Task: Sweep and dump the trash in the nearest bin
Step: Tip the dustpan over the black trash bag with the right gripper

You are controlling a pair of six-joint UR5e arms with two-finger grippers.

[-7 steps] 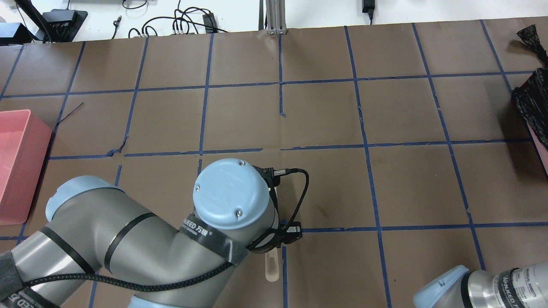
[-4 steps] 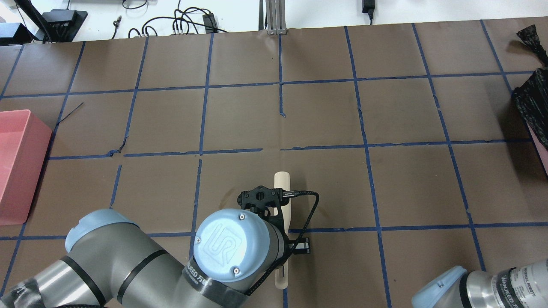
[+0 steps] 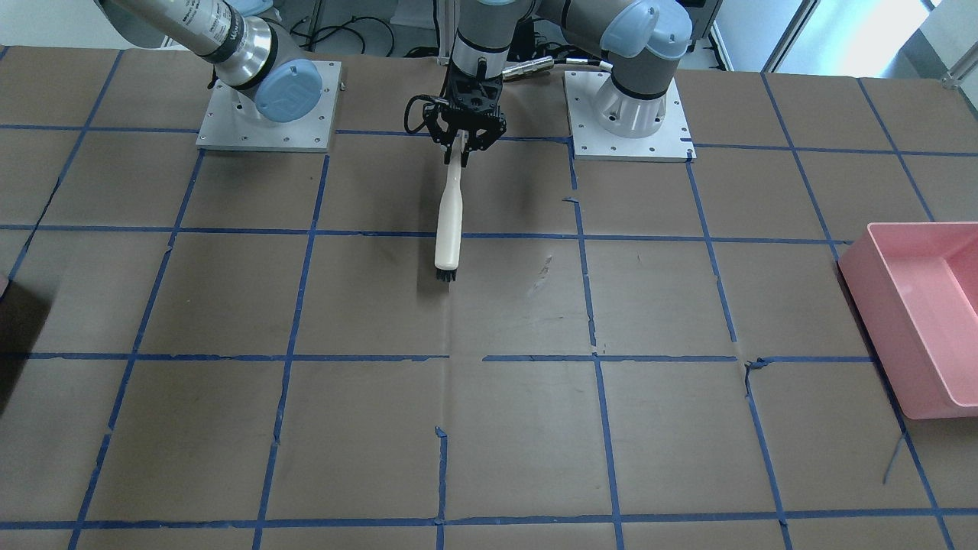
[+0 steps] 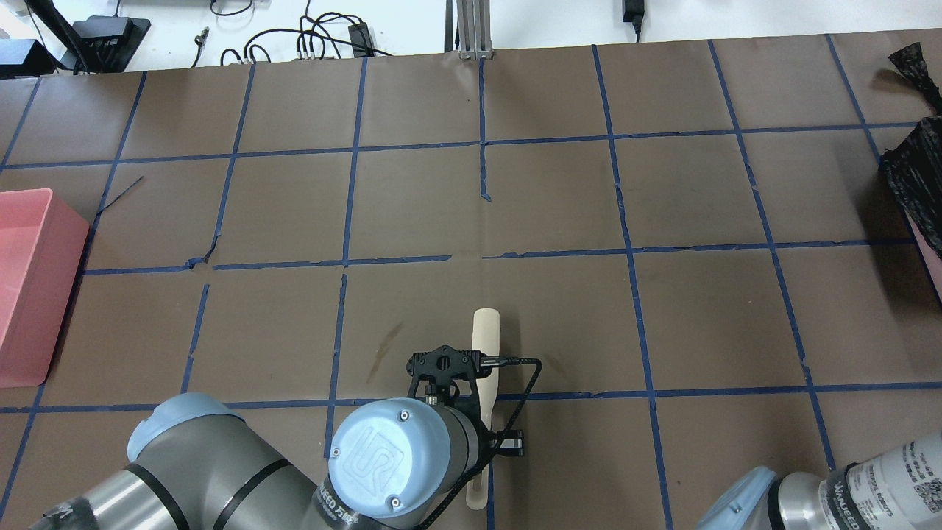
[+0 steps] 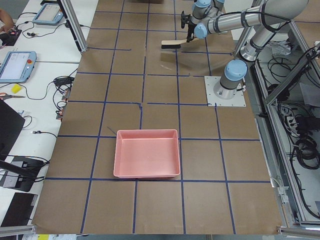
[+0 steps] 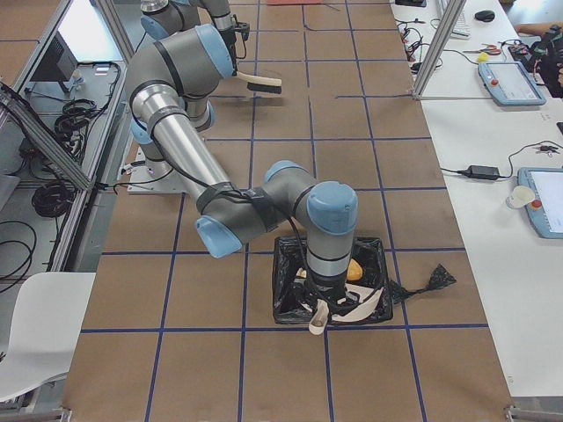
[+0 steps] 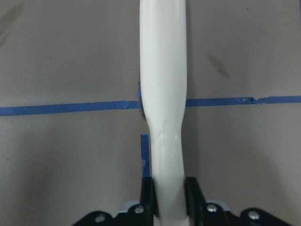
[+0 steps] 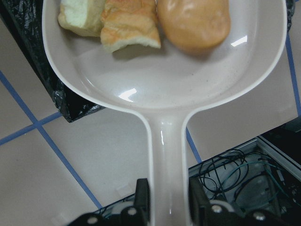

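Clamping the pale handle of the brush [image 3: 449, 218] between its two fingers, the left gripper [image 7: 169, 195] is holding the tool close to the middle of the desk's [image 3: 535, 428] robot-side edge. The handle is pointing away from the robot toward the operators' edge. The dark bristles [image 3: 445, 273] are facing down at the far tip, and they are not touching the brown paper. In the left wrist view the handle is crossing over a blue tape line [image 7: 70, 108]. The right gripper [image 8: 168, 197] is squeezing the narrow handle of the dustpan [image 8: 188, 84], its fingers pressing on both sides. It is holding the pan over the black-lined bin [image 6: 286, 272], which is sitting at the desk's right-hand end. The handle is sticking out past the bin's rim toward that end. All the trash is lying in the pan, at the end farthest from the handle. An orange-brown lump [image 8: 194, 21] is resting beside a golden crumbly chunk [image 8: 128, 26], and a paler chunk [image 8: 77, 13] is touching that one on its other side. A pink bin [image 3: 940, 305] is standing at the desk's left-hand end, well apart from both grippers.
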